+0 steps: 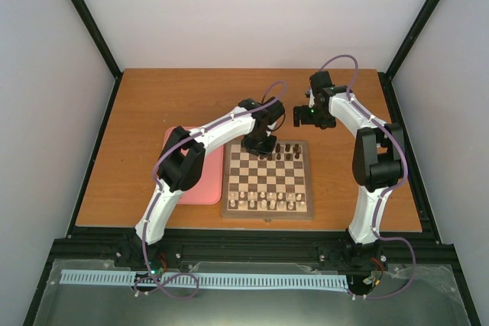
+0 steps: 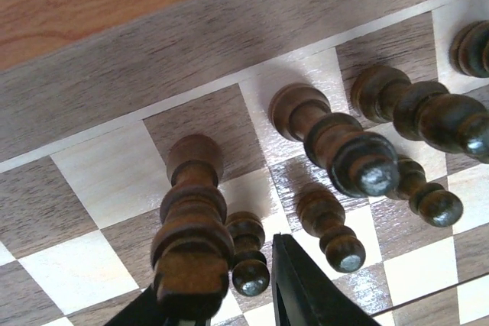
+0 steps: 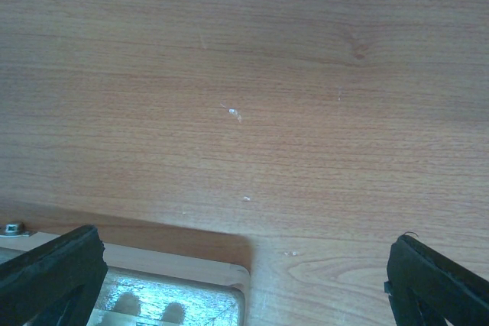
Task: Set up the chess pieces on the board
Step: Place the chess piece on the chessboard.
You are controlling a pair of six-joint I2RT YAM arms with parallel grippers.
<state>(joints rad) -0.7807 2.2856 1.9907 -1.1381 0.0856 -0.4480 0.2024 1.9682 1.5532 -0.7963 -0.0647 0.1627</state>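
Pale walls [image 1: 244, 5] enclose a brown wooden table [image 1: 153, 104].

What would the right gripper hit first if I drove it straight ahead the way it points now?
Probably the bare wooden table: the right gripper, jaws wide open, has only tabletop ahead of it in its wrist view. A pale-edged object sits low left, off that line, though depth is unclear.
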